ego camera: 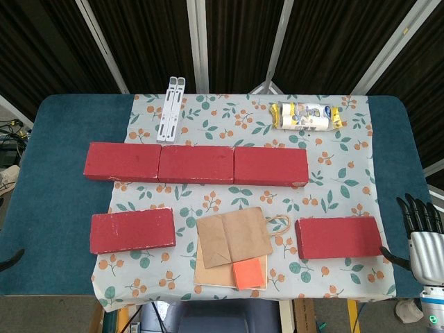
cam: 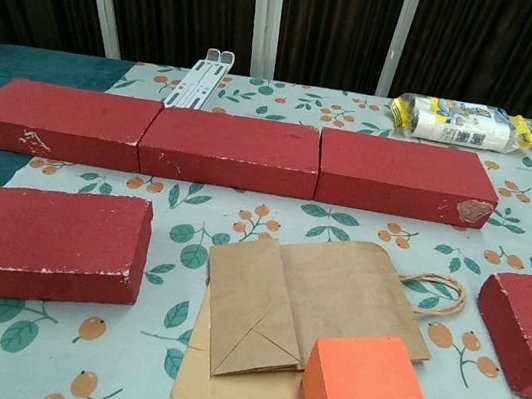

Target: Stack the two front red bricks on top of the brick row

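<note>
Three red bricks lie end to end as a row [ego camera: 195, 164] [cam: 233, 150] across the middle of the floral cloth. The front left red brick [ego camera: 132, 231] [cam: 36, 242] lies flat near the cloth's left edge. The front right red brick [ego camera: 338, 237] [cam: 527, 327] lies flat near the right edge. My right hand [ego camera: 420, 232] stands just right of that brick with its fingers spread, its thumb close to the brick's corner, holding nothing. Only a dark tip of my left hand [ego camera: 10, 260] shows at the head view's left edge. Neither hand shows in the chest view.
A brown paper bag [ego camera: 236, 236] [cam: 310, 303] and an orange block [ego camera: 248, 273] [cam: 366, 398] lie between the front bricks. A white folded stand [ego camera: 171, 107] [cam: 200, 78] and a packet of rolls [ego camera: 307, 116] [cam: 455, 122] sit behind the row. The blue table [ego camera: 55, 180] flanks the cloth.
</note>
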Controlling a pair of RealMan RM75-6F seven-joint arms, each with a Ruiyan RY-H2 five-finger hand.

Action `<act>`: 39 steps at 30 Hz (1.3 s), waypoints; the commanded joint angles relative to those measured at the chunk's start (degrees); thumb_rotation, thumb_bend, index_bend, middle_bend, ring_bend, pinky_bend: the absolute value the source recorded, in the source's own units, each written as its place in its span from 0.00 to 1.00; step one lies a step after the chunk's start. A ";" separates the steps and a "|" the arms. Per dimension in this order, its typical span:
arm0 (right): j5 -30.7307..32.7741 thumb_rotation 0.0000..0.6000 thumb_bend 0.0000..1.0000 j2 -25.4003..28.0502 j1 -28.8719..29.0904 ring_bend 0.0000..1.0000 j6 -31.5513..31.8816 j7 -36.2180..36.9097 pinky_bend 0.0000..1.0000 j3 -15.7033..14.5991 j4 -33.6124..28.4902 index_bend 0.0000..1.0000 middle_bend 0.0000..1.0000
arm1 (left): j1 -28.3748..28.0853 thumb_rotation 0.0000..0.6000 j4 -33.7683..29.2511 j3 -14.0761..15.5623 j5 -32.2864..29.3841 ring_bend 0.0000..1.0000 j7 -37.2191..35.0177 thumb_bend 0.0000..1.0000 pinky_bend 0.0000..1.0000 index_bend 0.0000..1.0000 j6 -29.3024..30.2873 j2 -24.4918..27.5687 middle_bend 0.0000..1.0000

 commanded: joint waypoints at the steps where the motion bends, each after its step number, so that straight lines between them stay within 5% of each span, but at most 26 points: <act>1: -0.17 1.00 0.04 -0.06 0.05 0.00 0.13 0.54 0.00 0.00 0.32 0.00 0.00 | 0.19 1.00 -0.26 0.10 0.06 0.00 0.07 0.00 0.12 0.02 0.13 0.20 0.00; 17: 1.47 1.00 0.03 1.40 -0.35 0.00 -2.70 0.53 0.00 -1.52 -2.73 0.00 0.00 | 0.08 1.00 -0.71 0.56 0.97 0.00 0.86 0.00 0.12 0.02 -0.57 0.01 0.00; 26: -0.83 1.00 0.04 0.29 1.13 0.00 -9.49 -3.22 0.00 -6.06 -2.63 0.00 0.00 | 0.13 1.00 0.77 0.37 4.15 0.00 -0.76 0.00 0.12 0.02 1.54 -0.66 0.00; 39: 1.05 1.00 0.04 -1.37 5.17 0.00 -17.60 -12.58 0.00 -6.56 -7.04 0.00 0.00 | 0.53 1.00 0.56 -0.48 2.04 0.00 -1.71 0.00 0.12 0.02 1.56 -0.60 0.00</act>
